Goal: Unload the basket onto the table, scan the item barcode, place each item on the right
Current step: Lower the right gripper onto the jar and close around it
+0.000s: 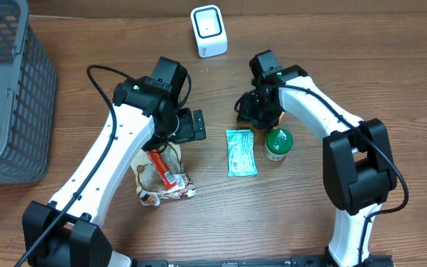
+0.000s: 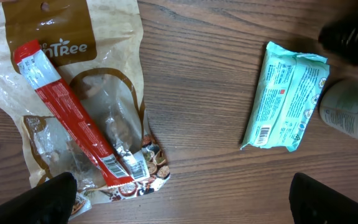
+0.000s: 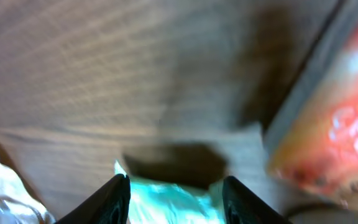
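Left arm (image 1: 113,144) reached over snack bag (image 2: 110,56), left fingers (image 2: 48,199) spread wide, nothing gripped; right arm (image 1: 313,104) bent down by teal packet (image 1: 241,152), right fingers (image 3: 114,199) parted, empty

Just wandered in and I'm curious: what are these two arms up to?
Two robot arms are meant to scan an item's barcode at the white scanner. Neither holds anything yet: the left gripper hangs open near the brown snack bag, and the right gripper, also open, hovers by the teal pack.

Scanner (image 1: 208,30) rear ctr; basket (image 1: 21,104) far L. Stick pack (image 1: 163,170) on snack bag (image 1: 148,184); wipes pack (image 1: 241,153) to R, jar (image 1: 278,144) just beside.
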Controlling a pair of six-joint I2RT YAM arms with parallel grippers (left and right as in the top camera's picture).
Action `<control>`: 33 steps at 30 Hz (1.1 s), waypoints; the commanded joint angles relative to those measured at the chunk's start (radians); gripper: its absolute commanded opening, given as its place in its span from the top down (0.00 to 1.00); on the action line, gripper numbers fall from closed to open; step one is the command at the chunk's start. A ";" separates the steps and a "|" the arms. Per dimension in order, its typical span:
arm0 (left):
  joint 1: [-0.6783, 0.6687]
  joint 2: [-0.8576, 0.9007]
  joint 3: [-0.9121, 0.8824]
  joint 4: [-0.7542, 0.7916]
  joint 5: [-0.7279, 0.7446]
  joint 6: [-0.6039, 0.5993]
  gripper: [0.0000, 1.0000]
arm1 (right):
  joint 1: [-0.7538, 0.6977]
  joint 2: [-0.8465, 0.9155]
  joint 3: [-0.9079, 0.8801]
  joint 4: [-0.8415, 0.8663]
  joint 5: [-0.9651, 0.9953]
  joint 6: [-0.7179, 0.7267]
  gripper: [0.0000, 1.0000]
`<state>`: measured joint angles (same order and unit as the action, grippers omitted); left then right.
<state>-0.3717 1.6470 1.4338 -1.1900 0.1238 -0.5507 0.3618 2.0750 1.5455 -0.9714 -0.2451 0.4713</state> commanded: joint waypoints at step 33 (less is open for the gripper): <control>-0.002 0.000 0.006 -0.003 0.003 -0.014 0.00 | -0.010 -0.198 0.087 -0.446 0.327 0.110 0.00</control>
<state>-0.3717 1.6470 1.4338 -1.1900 0.1238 -0.5507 0.3557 1.8889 1.6737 -1.4227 0.0448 0.5468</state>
